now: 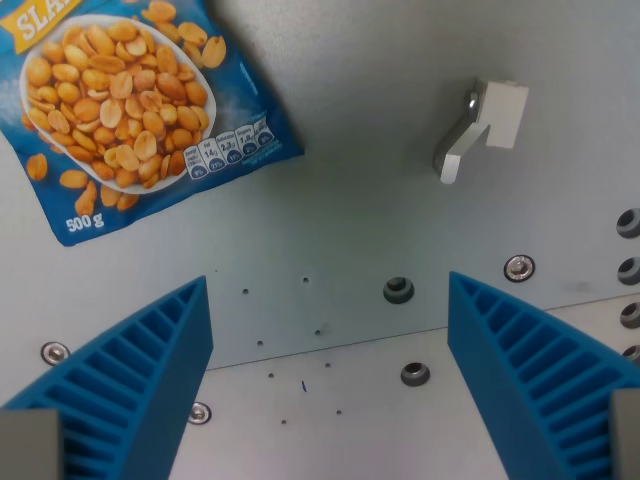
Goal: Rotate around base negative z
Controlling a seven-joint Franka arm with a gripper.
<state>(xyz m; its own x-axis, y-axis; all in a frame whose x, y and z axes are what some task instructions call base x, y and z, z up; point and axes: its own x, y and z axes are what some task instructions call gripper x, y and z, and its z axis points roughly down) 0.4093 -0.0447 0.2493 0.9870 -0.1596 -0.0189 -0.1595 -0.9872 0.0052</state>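
Observation:
My gripper is open, its two blue ribbed fingers rising from the bottom corners of the wrist view with nothing between them. Below the gap lies a bare grey metal surface. A blue bag of salted peanuts, printed with a bowl of nuts and "500 g", lies flat at the upper left, well clear of the fingers and partly cut off by the frame's top and left edges.
A small white block on a grey metal bracket stands at the upper right. Screws and bolt heads dot the plate, with a row of holes along the right edge. A seam crosses the plate between the fingers.

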